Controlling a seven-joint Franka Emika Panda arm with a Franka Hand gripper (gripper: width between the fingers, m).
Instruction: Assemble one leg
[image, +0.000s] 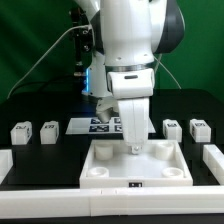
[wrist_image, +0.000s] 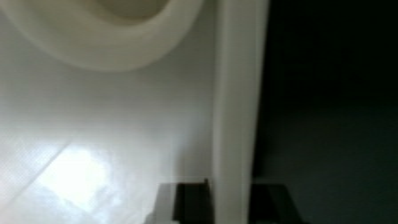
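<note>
The gripper (image: 133, 149) straddles the panel's (image: 150, 165) far wall at frame centre, pinching it. The nearest leg (image: 171, 127) sits untouched at middle right. A sideways move now could drag the panel askew

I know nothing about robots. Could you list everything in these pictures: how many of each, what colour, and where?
Panel: one, white, tray-like with round corner holes, middle front of the table.
Legs: four, small white blocks with black-and-white tags, two at the exterior view's left, two at its right, beside the panel.
Marker board: one, white with tags, behind the panel.
Rails: white, along the table's front and sides.
Table: one, black.
Backdrop: green, behind.
Arm: one, white, centre, reaching down.
Gripper: one, down at the panel's back wall; it is nearly shut, gripping the wall.
</note>
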